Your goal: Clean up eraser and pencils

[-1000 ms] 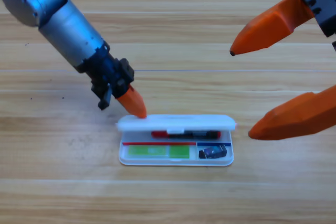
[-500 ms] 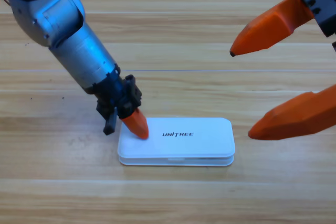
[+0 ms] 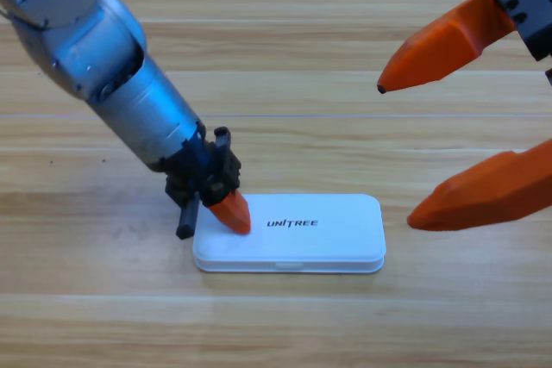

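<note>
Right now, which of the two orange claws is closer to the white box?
The left one. The left gripper rests its orange tip on the closed white case's lid at its left end. The right gripper waits open at the picture's right edge, apart from the case.

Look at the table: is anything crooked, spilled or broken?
Nothing stands out. The white case lies flat and shut, square to the table edge. The left gripper presses on its lid's left end; the right gripper waits open at the right edge.
</note>
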